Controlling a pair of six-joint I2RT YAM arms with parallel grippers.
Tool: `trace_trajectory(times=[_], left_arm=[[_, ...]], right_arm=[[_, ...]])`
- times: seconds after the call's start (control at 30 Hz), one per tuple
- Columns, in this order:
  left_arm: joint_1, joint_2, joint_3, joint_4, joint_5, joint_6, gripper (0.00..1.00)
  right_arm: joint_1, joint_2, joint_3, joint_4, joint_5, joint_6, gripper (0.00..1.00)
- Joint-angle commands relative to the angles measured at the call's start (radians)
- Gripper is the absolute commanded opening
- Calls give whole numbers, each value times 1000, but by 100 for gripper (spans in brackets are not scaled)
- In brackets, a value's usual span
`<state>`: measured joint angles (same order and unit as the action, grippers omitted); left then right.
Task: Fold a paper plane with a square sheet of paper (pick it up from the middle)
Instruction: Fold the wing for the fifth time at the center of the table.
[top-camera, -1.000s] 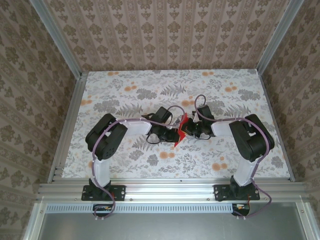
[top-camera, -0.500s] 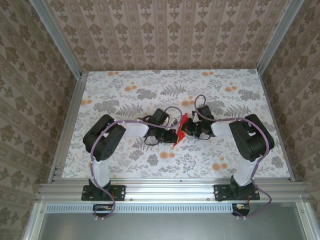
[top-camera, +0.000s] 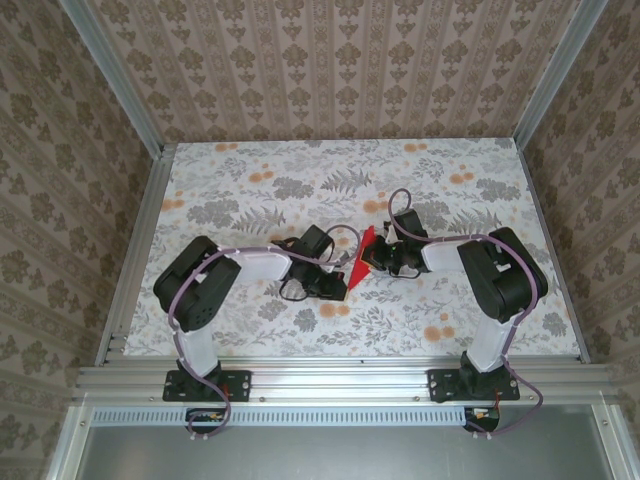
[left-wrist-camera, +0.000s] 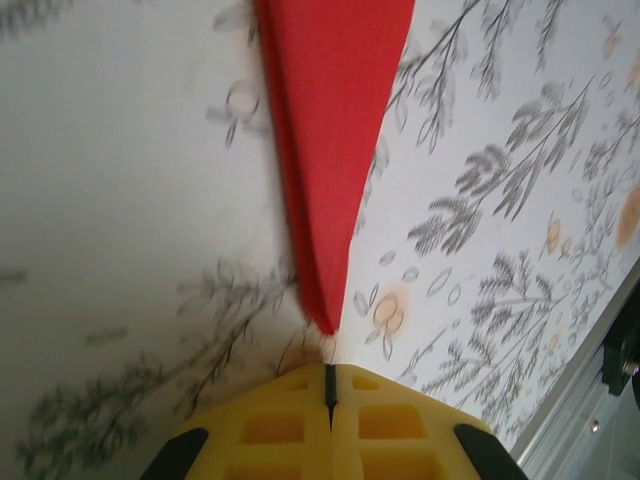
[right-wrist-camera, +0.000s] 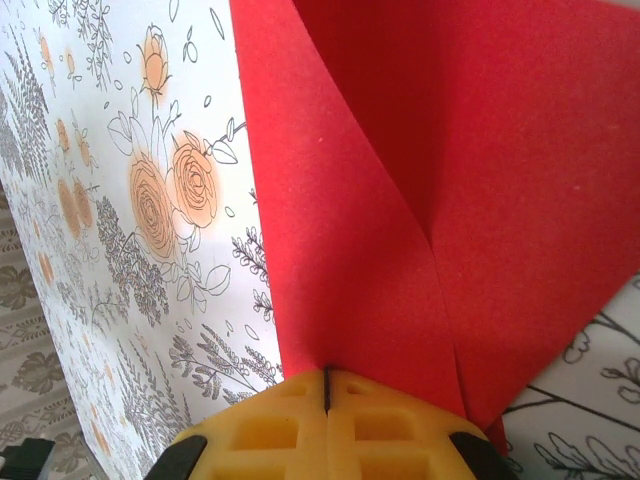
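Right fingers (right-wrist-camera: 385, 425) are pressed together and pinch the plane (right-wrist-camera: 470, 180). In the right wrist view the red paper runs straight down into the seam between the two yellow pads. Two layers of paper show there, and the edge of one runs slantwise across the other, down toward the grip.

Left fingers (left-wrist-camera: 270, 435) are likewise pressed together, with nothing between them. In the left wrist view the plane's narrow pointed tip ends just beyond their seam, close to them but apart. That view is blurred on its left side.

From above, the plane (top-camera: 360, 260) shows as a slim red sliver near the middle of the flowered worktop (top-camera: 250, 180), a little toward the near edge. Its wider end points away from the arm bases and its tip points near and left. It lies between the two wrists. The left arm (top-camera: 260, 262) reaches in from the left to the tip, and the right arm (top-camera: 450, 255) comes in from the right to the plane's side. Whether the paper touches the worktop or hangs just over it, I cannot tell.
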<state>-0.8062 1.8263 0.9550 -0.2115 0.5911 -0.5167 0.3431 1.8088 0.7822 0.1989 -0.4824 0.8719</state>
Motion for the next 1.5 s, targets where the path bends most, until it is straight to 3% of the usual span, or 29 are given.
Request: trace_trajectory(times=[0.0,0.13,0.3,0.7,1.0,1.47], left_arm=[[7,-63,6,-53,3,4,6],[16,-92,35,91,-33,-72,6],[19,-16,74,225,-60,-158,5],[31,142,142,133,-65,-135,0],[39,167,125,57,-80,-108,0],[45,174,101,94,-66,-112,0]], right_arm=[[-11,62,-23,-123,119,2,1],[-12,55,-21,-124,116,2,1],[-12,50,-24,-113,107,4,1],[-21,28,-29,-48,53,20,1],[-30,-104,-16,13,0,4,2],[28,44,73,-6,-36,-5,1]])
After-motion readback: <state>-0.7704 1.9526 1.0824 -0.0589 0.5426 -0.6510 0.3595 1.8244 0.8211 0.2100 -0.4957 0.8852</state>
